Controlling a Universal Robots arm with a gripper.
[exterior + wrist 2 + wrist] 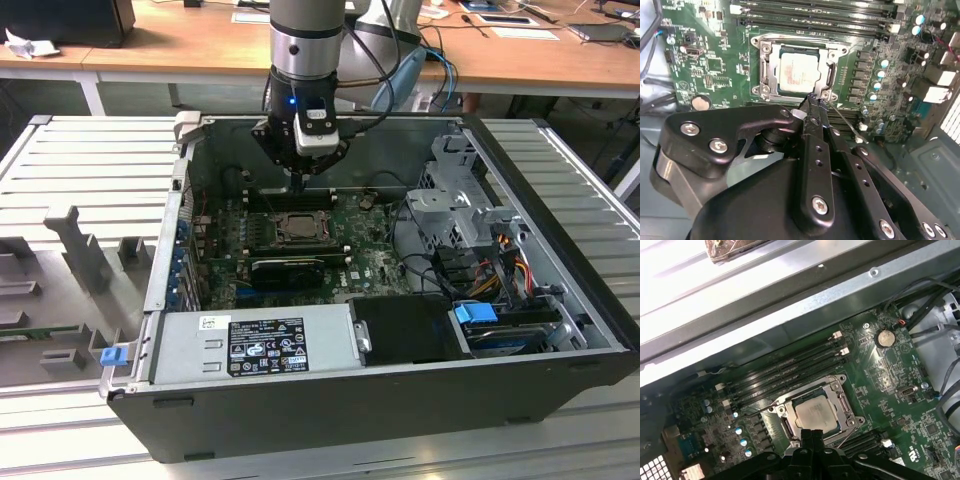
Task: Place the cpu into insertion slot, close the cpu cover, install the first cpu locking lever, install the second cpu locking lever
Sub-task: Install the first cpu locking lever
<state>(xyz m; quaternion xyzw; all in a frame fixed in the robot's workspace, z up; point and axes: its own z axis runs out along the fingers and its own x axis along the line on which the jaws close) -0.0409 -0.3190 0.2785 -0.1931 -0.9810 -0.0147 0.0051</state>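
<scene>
The pincer point(816, 98), a pair of slim black fingers on the grey arm, has its fingertips drawn together over one corner of the insertion slot point(790, 39), the square socket with a black-and-silver rim. Nothing is nipped between the tips. In the exterior view the pincer point(298, 188) hangs straight down inside the open black computer case point(400, 400), which lies on its side on the ribbed grey metal worktop point(90, 160).

The cpu point(799, 74), a small flat square chip with a pale silvery top, sits in the slot, and the cpu cover point(769, 70), a thin silver frame plate with a square window, lies down around it, so the chip's top shows through the window. In the first wrist view the chip point(815, 415) and the frame point(845, 402) lie just beyond the pincer point(811, 432).

A thin silver wire lever point(845, 122) runs slantwise away from the corner beside the fingertips, out across the green circuit board point(715, 65).

Long narrow black memory slots point(810, 15) lie just beside the socket on the side away from the pincer. A round silver coin cell point(885, 337) sits on the board, well apart from the socket.
</scene>
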